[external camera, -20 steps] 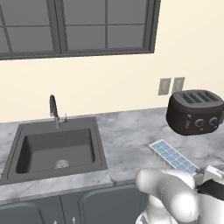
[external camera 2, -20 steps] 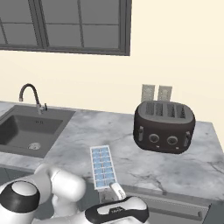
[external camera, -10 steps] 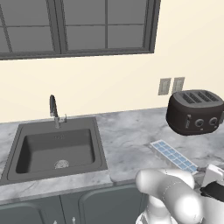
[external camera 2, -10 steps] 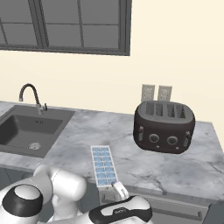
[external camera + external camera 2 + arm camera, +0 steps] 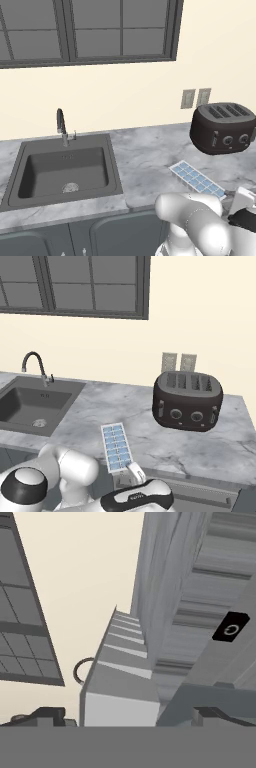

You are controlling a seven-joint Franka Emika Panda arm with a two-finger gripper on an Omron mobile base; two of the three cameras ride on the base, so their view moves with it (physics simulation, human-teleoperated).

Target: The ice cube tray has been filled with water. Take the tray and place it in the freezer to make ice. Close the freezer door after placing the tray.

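Observation:
The ice cube tray (image 5: 197,179) lies flat on the marble counter near its front edge, right of the sink, its pale blue water (image 5: 117,448) filling the cells. My gripper (image 5: 130,717) sits low at the counter's front, just off the tray's near end (image 5: 119,708). It is open, with one dark fingertip (image 5: 46,714) on each side of that white end face and a gap to the tray on both sides. One white finger (image 5: 134,471) shows just past the tray's near corner. The freezer and the freezer door are out of view.
A black four-slot toaster (image 5: 223,128) stands on the counter behind and right of the tray. The dark sink (image 5: 64,170) with its faucet (image 5: 61,125) lies to the left. Grey cabinet fronts (image 5: 115,232) run below the counter edge.
The hand has shifted only slightly at the counter's front edge. The tray has turned slightly, its far end swinging a little to the left.

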